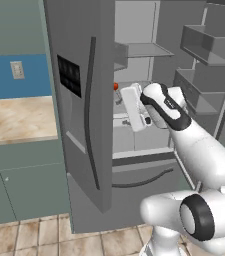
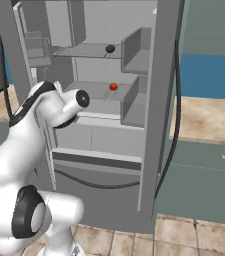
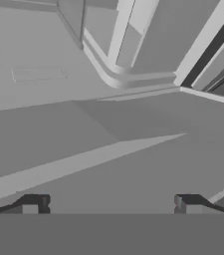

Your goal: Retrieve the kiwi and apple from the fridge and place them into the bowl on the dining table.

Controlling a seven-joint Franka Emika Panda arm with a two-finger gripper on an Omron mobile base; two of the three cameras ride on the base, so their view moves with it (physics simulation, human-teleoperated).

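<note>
- Apple (image 2: 113,86) is the likely first pick: it sits on the middle shelf (image 2: 96,91) of the open fridge (image 2: 159,100), a small red-orange dot towards the back; in the left base view it just peeps out past the edge of the door (image 1: 84,100)
- Claw (image 3: 108,204) is wide open with nothing between its tips; the two dark fingertips (image 3: 34,203) stand far apart in the hand view, looking at bare grey fridge interior with neither fruit ahead of them
- By my reading the step in hand is the reach into the fridge, and the hand is not yet lined up on a fruit, so the wrist should turn until the apple shows between the tips before any closing
- Arm (image 1: 184,130) is bent in front of the shelves, the hand already at about the apple's shelf level; it needs to go in level, keeping clear of the shelf edge and the door bins (image 1: 204,45)
- Kiwi (image 2: 110,48) rests on the shelf above, a small dark oval, well apart from the apple, so one can be taken without knocking the other
- A round fruit may roll if nudged; close around its middle, slowly, then draw straight out
</note>
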